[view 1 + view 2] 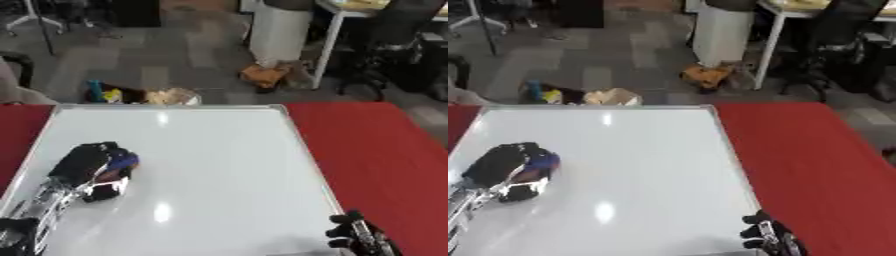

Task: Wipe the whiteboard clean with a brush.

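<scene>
Nearest you, at the bottom edge of the whiteboard [219,165], your right hand [354,235] pokes up by the lower right corner — only dark fingers show, and you cannot tell from here whether they are straight or curled. It holds nothing you can see and touches no task thing; treat it as idle.

Further in, on the left part of the board, your left hand [92,167] comes in along the silver forearm from the lower left corner. Its fingers are curled down over a small block with a blue top — judged to be the brush [122,161] — and the block sits between the hand and the board surface, pressed flat as far as can be seen. So the step in hand is the wiping itself, with the brush on the left side of the board, roughly midway between the near and far edges.

No marks can be made out on the white surface — only ceiling-light glints near the middle and the far edge — so how much remains to clean cannot be told. Your next move, by my reckoning, calls for sweeping the brush across toward the left frame, keeping it flat on the board and stopping short of the red tablecloth [376,150] just beside it.

Beyond the table lie grey floor, some clutter and chair legs; none of it concerns you.
</scene>
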Controlling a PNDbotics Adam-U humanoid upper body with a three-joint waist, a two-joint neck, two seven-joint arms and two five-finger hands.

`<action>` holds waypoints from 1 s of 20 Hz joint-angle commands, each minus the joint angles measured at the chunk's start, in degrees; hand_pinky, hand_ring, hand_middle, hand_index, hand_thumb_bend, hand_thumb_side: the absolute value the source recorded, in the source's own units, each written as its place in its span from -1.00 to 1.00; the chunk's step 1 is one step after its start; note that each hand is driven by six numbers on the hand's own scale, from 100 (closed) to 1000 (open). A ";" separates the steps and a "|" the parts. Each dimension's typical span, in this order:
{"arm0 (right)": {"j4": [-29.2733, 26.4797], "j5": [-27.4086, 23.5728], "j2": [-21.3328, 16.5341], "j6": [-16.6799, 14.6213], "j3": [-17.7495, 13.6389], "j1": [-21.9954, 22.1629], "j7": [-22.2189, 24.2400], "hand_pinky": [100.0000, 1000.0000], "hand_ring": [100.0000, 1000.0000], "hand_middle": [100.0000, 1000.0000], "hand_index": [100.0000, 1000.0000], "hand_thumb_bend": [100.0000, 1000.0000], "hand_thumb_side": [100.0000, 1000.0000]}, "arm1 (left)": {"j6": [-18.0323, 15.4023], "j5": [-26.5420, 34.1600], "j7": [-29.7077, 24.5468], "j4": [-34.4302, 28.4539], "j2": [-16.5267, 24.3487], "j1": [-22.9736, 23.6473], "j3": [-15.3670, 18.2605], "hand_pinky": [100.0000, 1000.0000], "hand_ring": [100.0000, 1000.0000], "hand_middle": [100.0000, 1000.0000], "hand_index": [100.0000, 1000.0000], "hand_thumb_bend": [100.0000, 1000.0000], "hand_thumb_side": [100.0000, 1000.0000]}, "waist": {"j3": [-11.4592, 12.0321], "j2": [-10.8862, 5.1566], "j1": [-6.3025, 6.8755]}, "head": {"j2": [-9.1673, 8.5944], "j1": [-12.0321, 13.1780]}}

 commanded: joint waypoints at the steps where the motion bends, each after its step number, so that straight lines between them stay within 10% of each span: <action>1: -0.97 0.19 -0.74 -0.16 -0.20 -0.16 0.03 0.10 0.18 -0.16 0.29 -1.00 0.75 | 1.43 -2.71 1.31 5.66 1.37 0.98 0.89 0.14 0.20 0.25 0.60 -0.79 -0.16 | 0.16 0.01 -0.02 | -0.29 -0.09; 17: -0.94 0.28 -0.71 -0.17 -0.31 0.02 -0.08 0.10 0.18 -0.16 0.29 -1.00 0.75 | 7.65 0.10 5.12 10.09 5.06 1.18 5.75 0.14 0.18 0.24 0.59 -0.84 -0.22 | 0.52 0.00 -0.01 | -0.29 -0.35; 18: -0.94 0.28 -0.71 -0.17 -0.31 0.01 -0.08 0.10 0.18 -0.16 0.29 -1.00 0.74 | 7.67 0.19 5.12 10.11 5.04 1.20 5.74 0.14 0.18 0.23 0.60 -0.57 -0.12 | 0.52 0.00 -0.01 | -0.30 -0.36; 20: -0.95 0.26 -0.70 -0.18 -0.29 -0.02 -0.06 0.10 0.18 -0.16 0.29 -1.00 0.75 | 7.23 0.31 4.87 10.05 4.70 1.30 5.36 0.13 0.17 0.22 0.60 -0.88 -0.17 | 0.49 -0.01 -0.03 | -0.30 -0.37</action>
